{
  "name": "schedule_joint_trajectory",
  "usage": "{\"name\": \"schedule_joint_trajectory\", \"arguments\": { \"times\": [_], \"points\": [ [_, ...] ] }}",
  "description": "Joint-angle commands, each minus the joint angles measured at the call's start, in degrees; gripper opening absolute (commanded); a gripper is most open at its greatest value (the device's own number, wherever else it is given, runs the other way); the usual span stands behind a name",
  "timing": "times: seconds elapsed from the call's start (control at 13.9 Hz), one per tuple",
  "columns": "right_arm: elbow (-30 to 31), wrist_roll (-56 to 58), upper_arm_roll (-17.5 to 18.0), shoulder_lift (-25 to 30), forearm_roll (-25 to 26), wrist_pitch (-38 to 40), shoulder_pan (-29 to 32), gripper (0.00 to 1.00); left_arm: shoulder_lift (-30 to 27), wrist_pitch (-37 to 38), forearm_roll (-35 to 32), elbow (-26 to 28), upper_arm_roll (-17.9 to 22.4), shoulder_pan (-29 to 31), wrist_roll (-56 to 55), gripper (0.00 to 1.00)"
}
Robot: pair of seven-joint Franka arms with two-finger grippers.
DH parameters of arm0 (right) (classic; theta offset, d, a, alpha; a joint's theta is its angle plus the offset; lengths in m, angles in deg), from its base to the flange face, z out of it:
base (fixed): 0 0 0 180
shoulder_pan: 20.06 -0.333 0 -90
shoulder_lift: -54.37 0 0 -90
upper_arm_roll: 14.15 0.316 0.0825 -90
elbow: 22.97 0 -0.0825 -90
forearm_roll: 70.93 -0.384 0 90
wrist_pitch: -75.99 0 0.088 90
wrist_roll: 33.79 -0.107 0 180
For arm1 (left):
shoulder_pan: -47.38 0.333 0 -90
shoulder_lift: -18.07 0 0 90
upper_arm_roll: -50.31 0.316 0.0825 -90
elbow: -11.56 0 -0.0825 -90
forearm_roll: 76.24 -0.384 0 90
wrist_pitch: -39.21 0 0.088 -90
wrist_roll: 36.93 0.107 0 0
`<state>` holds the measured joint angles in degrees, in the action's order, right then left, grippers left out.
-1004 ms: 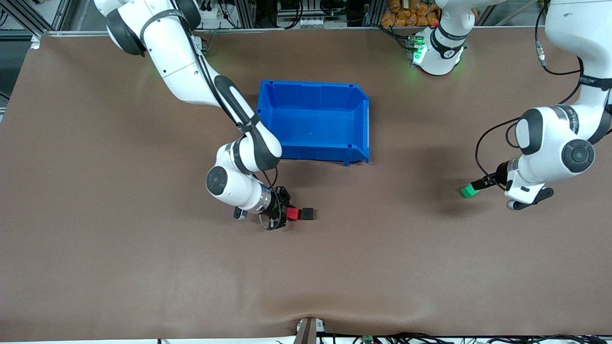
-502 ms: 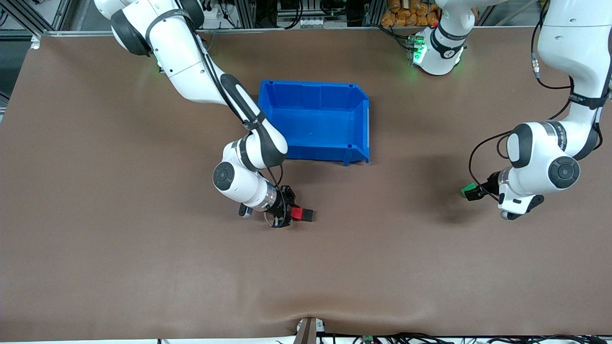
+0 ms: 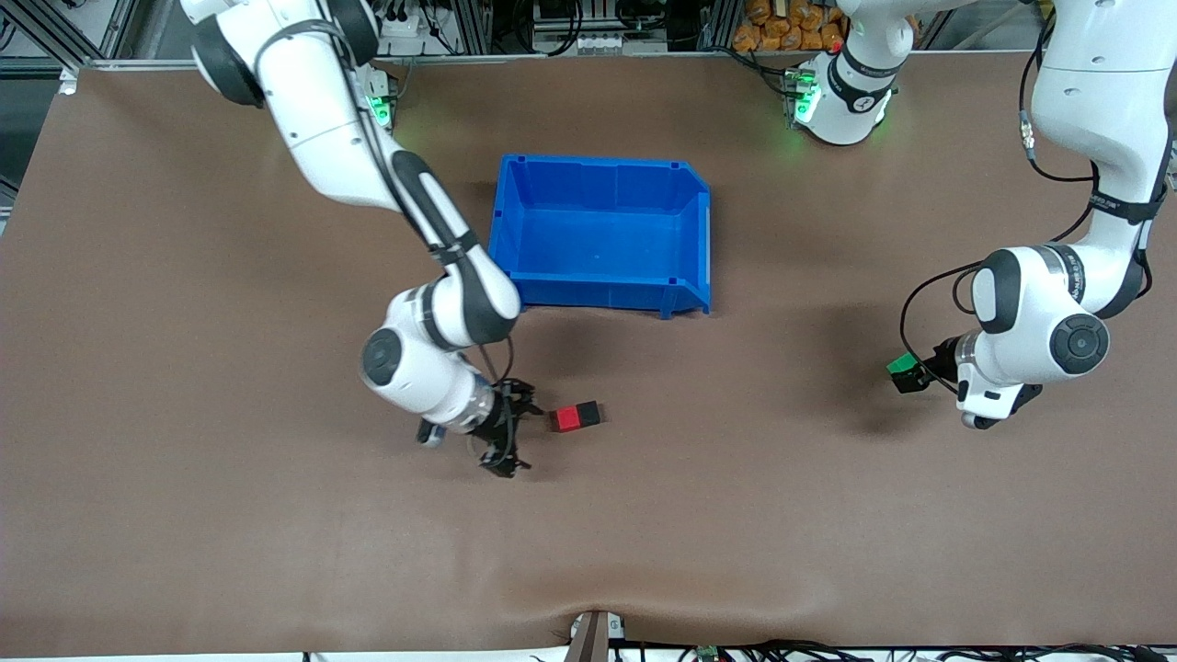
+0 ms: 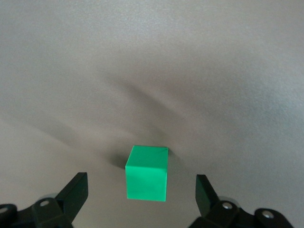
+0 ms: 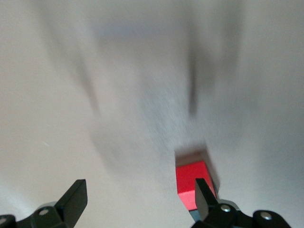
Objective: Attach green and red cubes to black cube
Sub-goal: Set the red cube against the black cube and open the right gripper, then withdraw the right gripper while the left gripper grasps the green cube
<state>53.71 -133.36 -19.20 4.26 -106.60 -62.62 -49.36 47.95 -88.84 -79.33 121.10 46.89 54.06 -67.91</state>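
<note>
At the left of the front view, the right arm comes down from the upper left corner. Its black two-finger right gripper [image 3: 511,428] sits low over the brown table [image 3: 230,515], a little left of the middle of the frame. Its fingers are spread wide apart and hold nothing. In the right wrist view the two black fingertips [image 5: 71,197] show at the bottom corners, with the red cube near one of them but not between them.

Just to the right of that gripper in the front view, the small bright red cube [image 3: 564,419] lies on the table. It is close to the gripper but not touching it. The small matte black cube [image 3: 588,414] sits right against the red cube, side by side, touching it.

Above these two cubes, in the upper middle of the frame, stands the big blue plastic bin [image 3: 691,239]. The joined cubes lie nearer to the front camera than the bin.

At the right of the frame, the left arm comes down from the upper right corner. Its black left gripper [image 3: 912,372] is low over the table at the small bright green cube [image 3: 901,365]. In the left wrist view the green cube [image 4: 147,173] rests on the table between the two open fingers [image 4: 76,190], and neither finger touches it.
</note>
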Motion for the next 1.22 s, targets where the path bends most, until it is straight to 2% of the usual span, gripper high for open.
{"name": "schedule_joint_trajectory", "arguments": {
  "times": [0.0,0.14,0.43,0.57,0.79,0.86,0.93,1.0,1.15],
  "points": [
    [-1.4,3.1,-0.2,1.7,4.4,5.4,3.4,1.00,0.9,0.1,0.5,-1.1,-0.1,0.0,-2.0,1.00],
    [-1.4,4.2,-0.7,4.2,6.1,9.5,6.3,1.00,1.4,-0.3,0.2,-1.3,0.0,0.2,-2.0,1.00],
    [-3.0,13.8,-4.1,12.5,20.5,22.5,8.5,1.00,1.8,-0.7,0.2,-1.5,0.0,0.3,-2.0,1.00],
    [-3.0,19.1,-4.2,16.8,21.0,28.2,13.2,1.00,2.2,-0.8,0.1,-1.5,0.0,0.3,-2.0,1.00],
    [-3.1,37.7,-4.4,23.9,21.6,43.4,18.9,1.00,2.4,-0.8,0.0,-1.5,0.0,0.3,-2.0,0.98],
    [-3.1,43.7,-4.5,26.0,21.9,47.5,21.0,1.00,2.4,-0.8,-0.1,-1.5,0.0,0.3,-1.9,0.94],
    [-3.1,49.3,-4.6,27.5,22.5,51.5,23.6,1.00,2.4,-0.8,-0.2,-1.4,0.0,0.2,-1.8,0.80],
    [-3.1,56.3,-4.7,29.2,23.4,54.5,25.9,1.00,2.5,-0.8,-0.2,-1.4,0.0,0.2,-1.8,0.73],
    [-3.1,70.8,-4.7,33.0,24.3,58.3,30.3,1.00,2.6,-0.8,-0.2,-1.5,0.0,0.2,-1.7,0.64]
  ]
}}
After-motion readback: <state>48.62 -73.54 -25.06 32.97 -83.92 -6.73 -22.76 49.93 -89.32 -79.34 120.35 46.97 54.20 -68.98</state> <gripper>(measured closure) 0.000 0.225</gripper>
